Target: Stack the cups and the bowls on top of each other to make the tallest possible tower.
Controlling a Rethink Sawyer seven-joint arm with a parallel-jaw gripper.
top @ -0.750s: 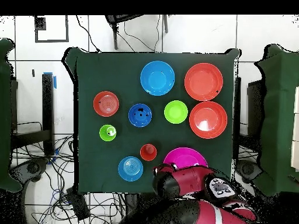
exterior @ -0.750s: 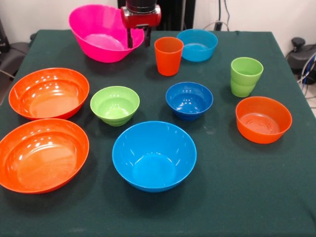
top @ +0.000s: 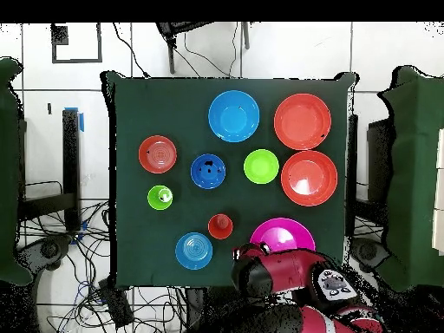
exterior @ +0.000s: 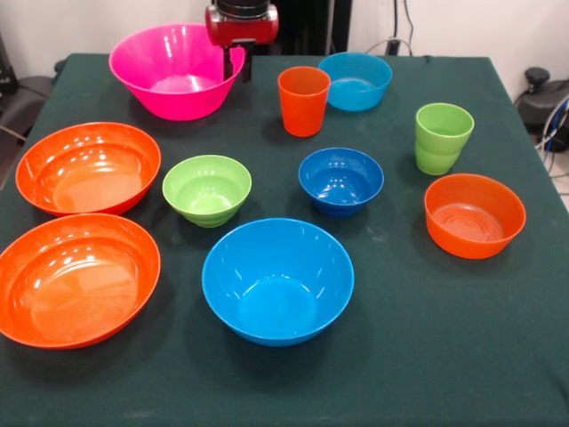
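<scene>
All bowls stand singly on the green table; no tower of bowls shows. The large pink bowl [exterior: 176, 69] [top: 282, 236] is at the back, by the robot. My gripper [exterior: 236, 62] [top: 238, 254] hangs at its right rim in the front view, low and close to it. The orange cup [exterior: 303, 100] [top: 220, 226] stands just right of it. One lime green cup stands alone. The large blue bowl [exterior: 277, 279] [top: 233, 115] is front centre. Two large orange bowls [exterior: 88, 167] [exterior: 76, 277] are at the left.
Smaller bowls stand in the middle, at the back and at the right: lime green [exterior: 206, 189], dark blue [exterior: 340, 180], light blue [exterior: 356, 80] and orange [exterior: 474, 214]. Cables and equipment lie beyond the table's right edge [exterior: 542, 107].
</scene>
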